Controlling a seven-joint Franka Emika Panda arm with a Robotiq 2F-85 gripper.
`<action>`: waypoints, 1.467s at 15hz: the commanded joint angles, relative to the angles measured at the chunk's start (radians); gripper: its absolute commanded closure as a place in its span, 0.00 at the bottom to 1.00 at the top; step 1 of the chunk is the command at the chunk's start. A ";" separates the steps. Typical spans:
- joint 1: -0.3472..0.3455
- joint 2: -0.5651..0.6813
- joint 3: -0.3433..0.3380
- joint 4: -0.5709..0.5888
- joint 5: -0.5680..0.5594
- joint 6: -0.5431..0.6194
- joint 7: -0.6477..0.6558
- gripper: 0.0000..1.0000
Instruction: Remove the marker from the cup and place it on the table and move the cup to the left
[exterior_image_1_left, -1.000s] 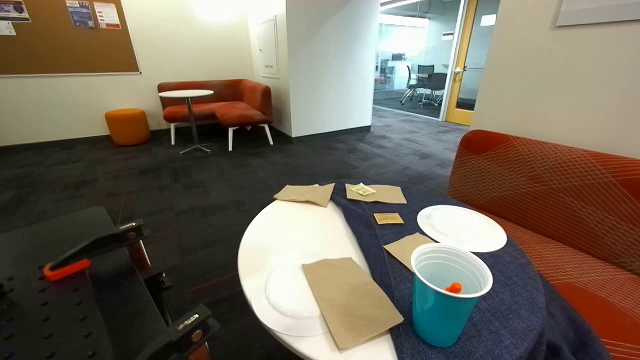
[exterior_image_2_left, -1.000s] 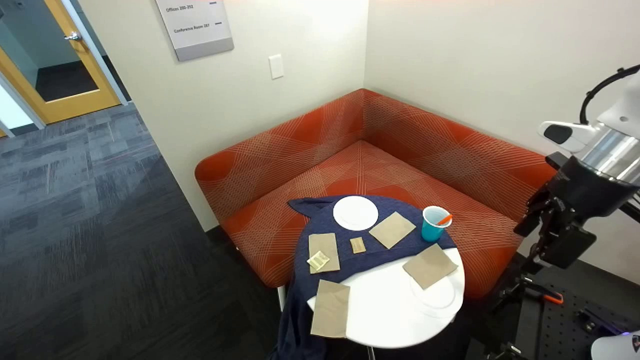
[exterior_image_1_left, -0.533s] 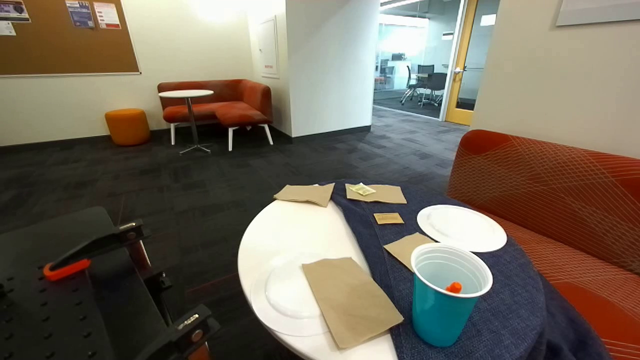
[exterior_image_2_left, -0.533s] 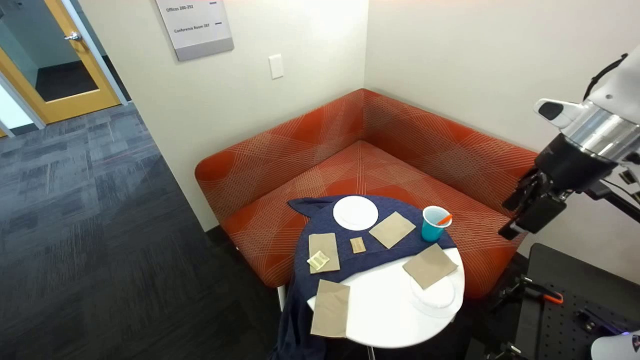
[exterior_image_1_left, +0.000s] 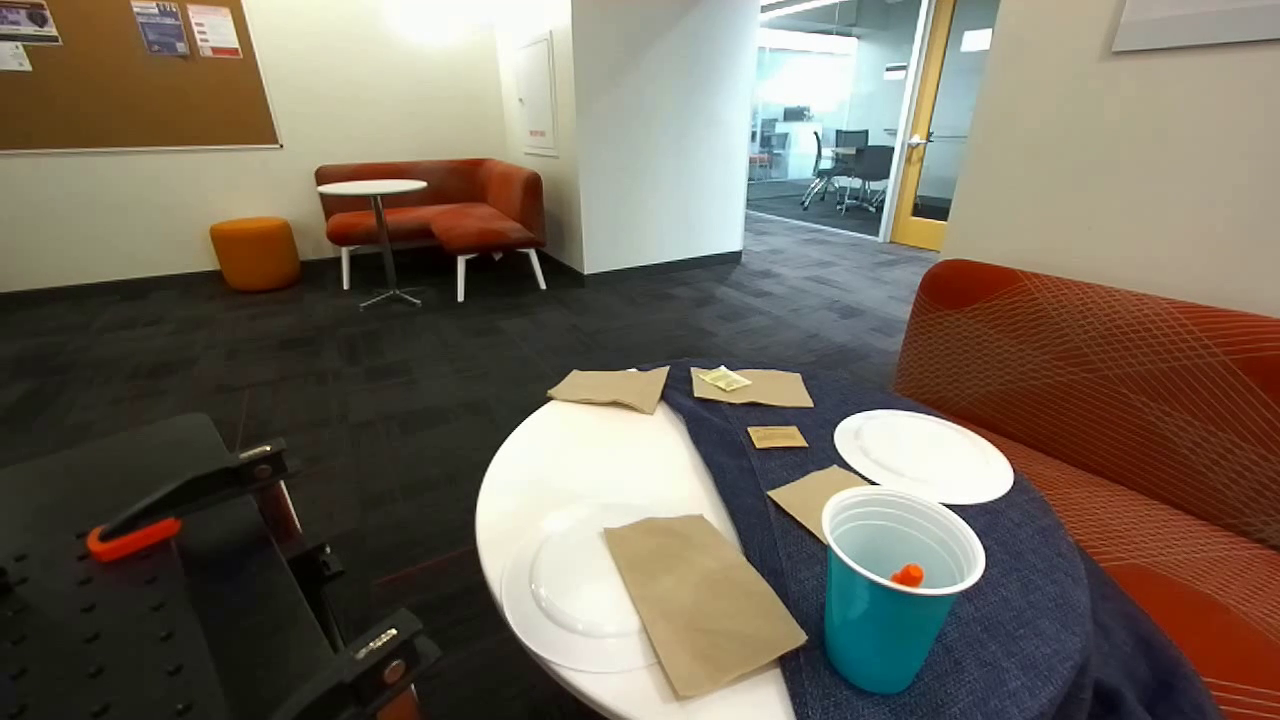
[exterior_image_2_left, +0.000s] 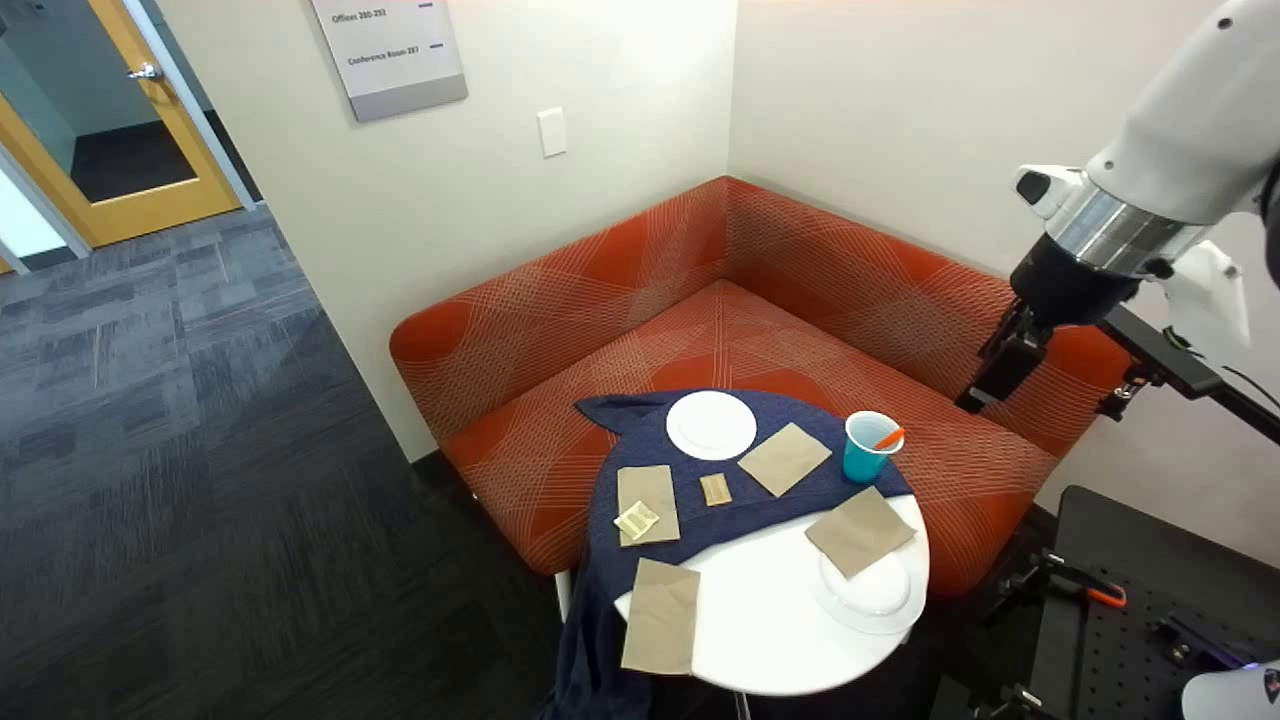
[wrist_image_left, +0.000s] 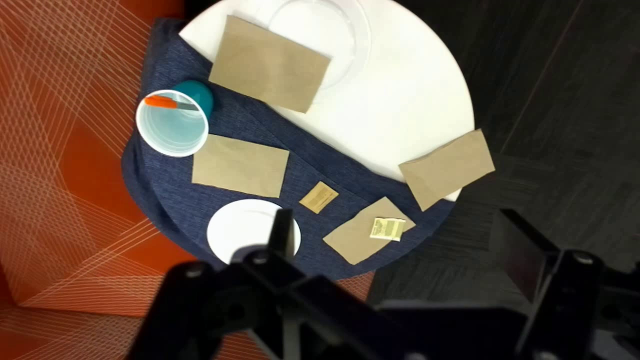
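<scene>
The teal cup (exterior_image_1_left: 880, 630) stands upright on the navy cloth of the round white table (exterior_image_1_left: 600, 460). It shows in both exterior views (exterior_image_2_left: 863, 463) and at the upper left of the wrist view (wrist_image_left: 199, 94). The orange-capped marker (wrist_image_left: 161, 102) leans inside the cup, its orange end at the rim and its grey part lower down. It also shows in both exterior views (exterior_image_1_left: 908, 575) (exterior_image_2_left: 890, 438). My gripper (exterior_image_2_left: 975, 398) is in the air to the right of the cup and above it in an exterior view. In the wrist view the gripper (wrist_image_left: 398, 217) is open and empty.
A white plate (exterior_image_1_left: 923, 456) and several brown napkins (exterior_image_1_left: 705, 605) lie around the cup. A clear plate (exterior_image_1_left: 580, 585) sits partly under one napkin. Two small packets (wrist_image_left: 319, 197) (wrist_image_left: 388, 228) lie on the cloth side. An orange-red bench (exterior_image_2_left: 720, 320) borders the table. A black platform (exterior_image_2_left: 1130, 560) with clamps stands beside it.
My arm and gripper have moved left and up in an exterior view, nearer to the table and cup. The cup, marker and other table items have not moved.
</scene>
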 joint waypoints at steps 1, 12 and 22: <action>-0.024 0.123 -0.007 0.078 -0.078 -0.010 -0.016 0.00; -0.084 0.456 -0.113 0.195 -0.253 -0.013 -0.113 0.00; -0.139 0.678 -0.181 0.272 -0.325 0.066 -0.254 0.00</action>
